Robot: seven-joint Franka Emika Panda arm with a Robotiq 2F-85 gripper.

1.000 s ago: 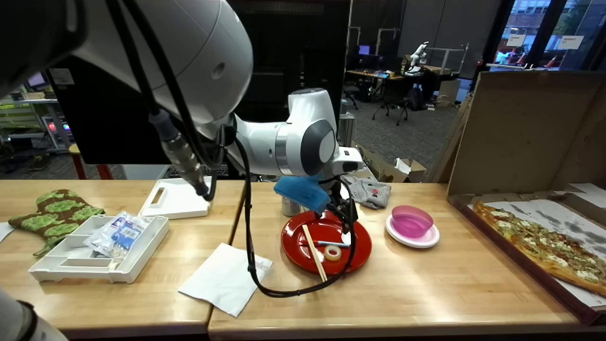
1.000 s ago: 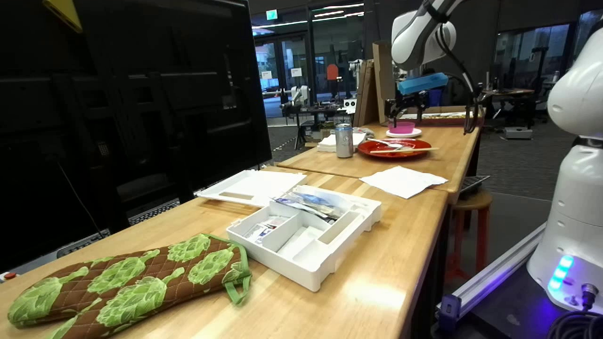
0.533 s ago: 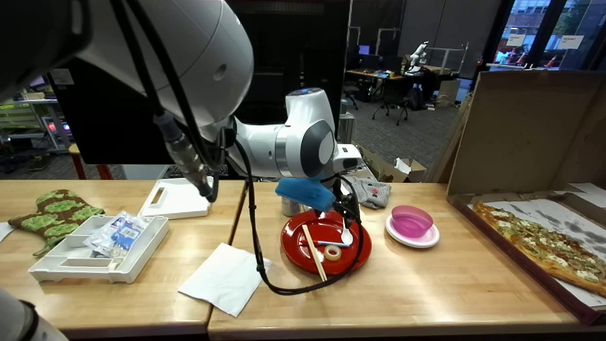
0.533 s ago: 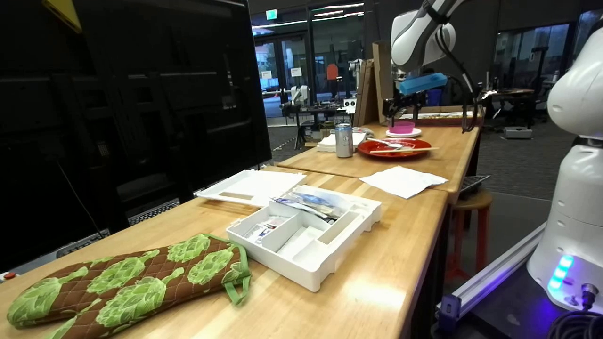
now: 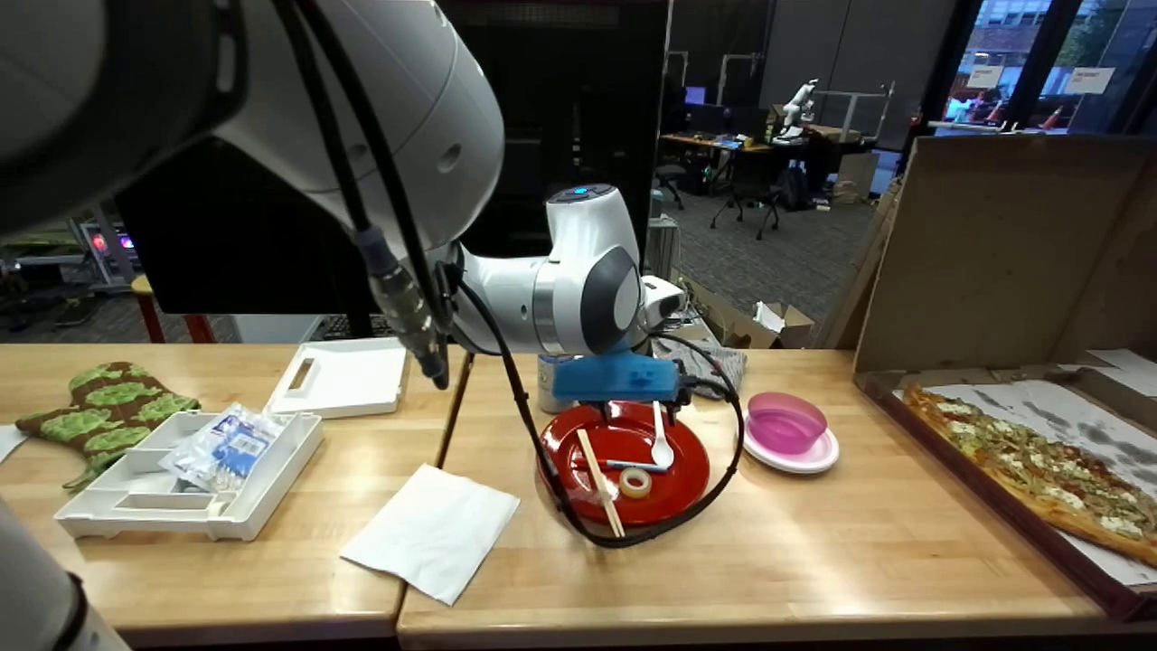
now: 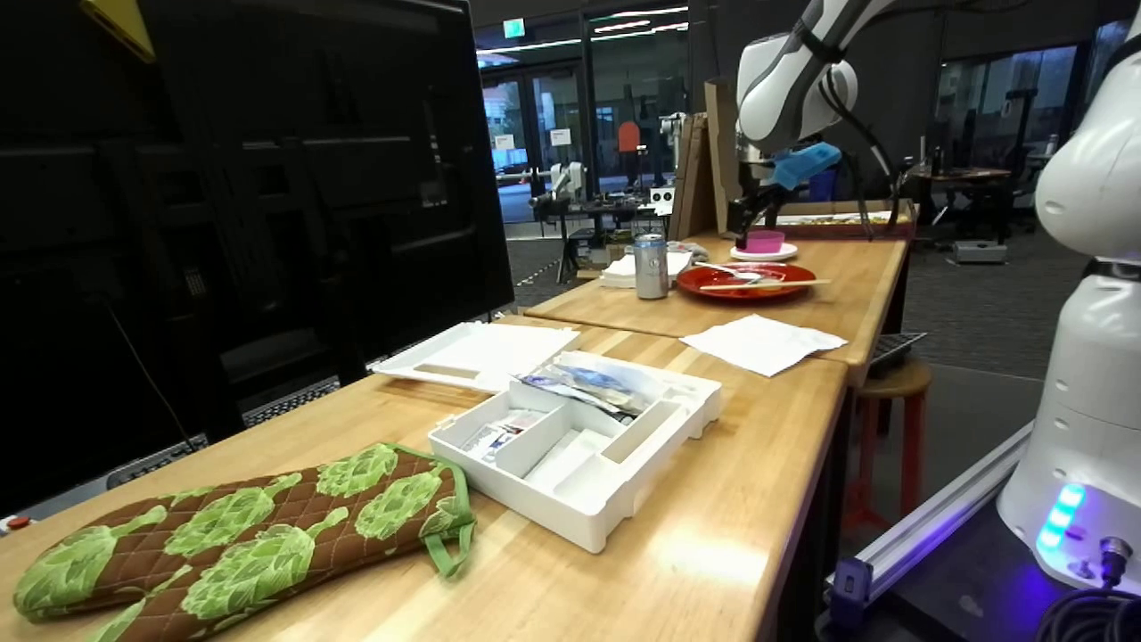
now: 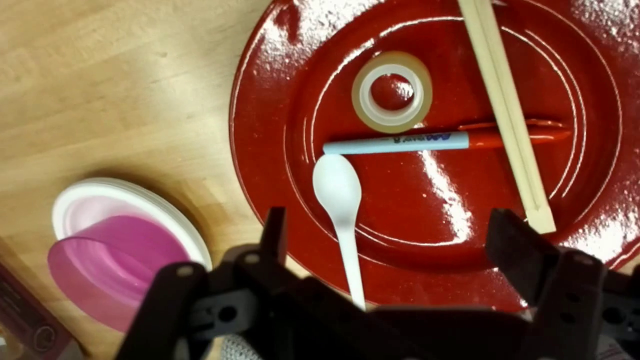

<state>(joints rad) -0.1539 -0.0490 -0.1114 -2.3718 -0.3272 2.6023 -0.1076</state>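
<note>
My gripper [image 7: 387,220] is open and empty above the red plate [image 7: 267,110]. In the wrist view a white spoon [image 7: 337,185] lies between the fingers' lines, its handle over the rim toward the gripper. A marker [image 7: 395,145] with a light blue barrel and red cap lies past the spoon's bowl. A tape roll [image 7: 363,97] lies beside it, and pale chopsticks [image 7: 505,100] cross the cap. In both exterior views the gripper [image 5: 638,414] [image 6: 754,218], with a blue part [image 5: 615,377] on it, hangs over the plate's far side, touching nothing visible.
A pink bowl [image 5: 786,422] sits on white plates [image 5: 818,461] beside the red plate. A can [image 6: 651,267] stands behind it. A napkin [image 5: 434,533], a white tray [image 5: 271,506], an oven mitt [image 5: 117,402], a grey cloth [image 5: 723,363] and an open pizza box [image 5: 976,515] are around.
The wrist has turned, so the blue part and fingers face differently. The wrist sits slightly lower, and the cable loop has swung toward the pink bowl. The things on the table have not moved.
</note>
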